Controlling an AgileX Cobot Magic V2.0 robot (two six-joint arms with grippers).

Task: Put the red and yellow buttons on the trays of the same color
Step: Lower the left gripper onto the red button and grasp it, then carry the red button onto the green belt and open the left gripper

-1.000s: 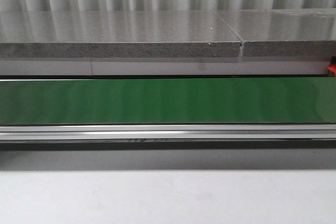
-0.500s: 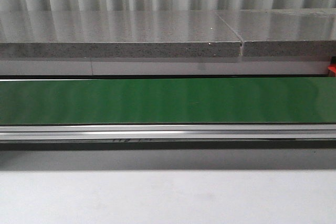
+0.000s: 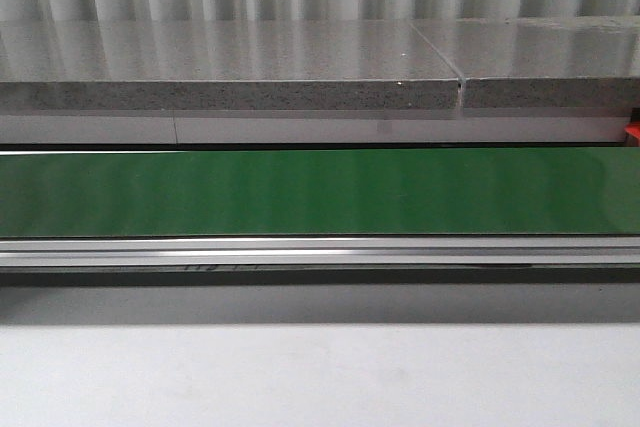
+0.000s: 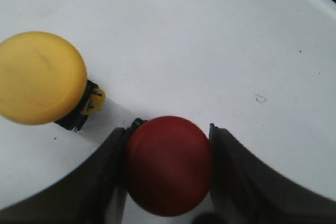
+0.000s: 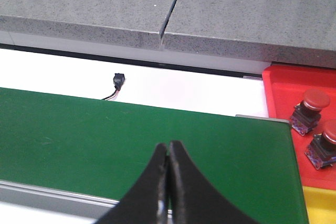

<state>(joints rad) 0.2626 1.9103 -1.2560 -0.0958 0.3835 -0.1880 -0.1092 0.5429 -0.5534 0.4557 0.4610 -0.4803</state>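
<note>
Front view: a green conveyor belt (image 3: 320,192) runs across the middle from edge to edge, with a silver rail (image 3: 320,250) along its near side and a grey speckled stone slab (image 3: 230,95) beyond it, split by a seam toward two o'clock. A sliver of red tray (image 3: 633,133) peeks in at three o'clock. Neither arm nor any button shows here.

Left wrist view: the left gripper (image 4: 169,169) has its two dark fingers (image 4: 107,182) either side of a red button (image 4: 169,165), whose domed cap fills the space between them; both fingers meet the cap's sides, so the jaws pinch it. The button sits on a white table (image 4: 210,40). A yellow button (image 4: 41,77) stands at about ten o'clock from the red one, apart from it, its black and yellow base showing under the cap.

Right wrist view: the right gripper (image 5: 168,158) hangs over the green belt with its fingertips pressed together and nothing between them. At three o'clock from the tips lies the red tray (image 5: 283,85), holding two red-capped buttons (image 5: 311,109) close together, one nearer the stone slab, the other nearer the yellow tray (image 5: 320,205) that adjoins at five o'clock. A small black connector (image 5: 119,80) with thin wires lies on the white strip beyond the belt, at about eleven o'clock.
</note>
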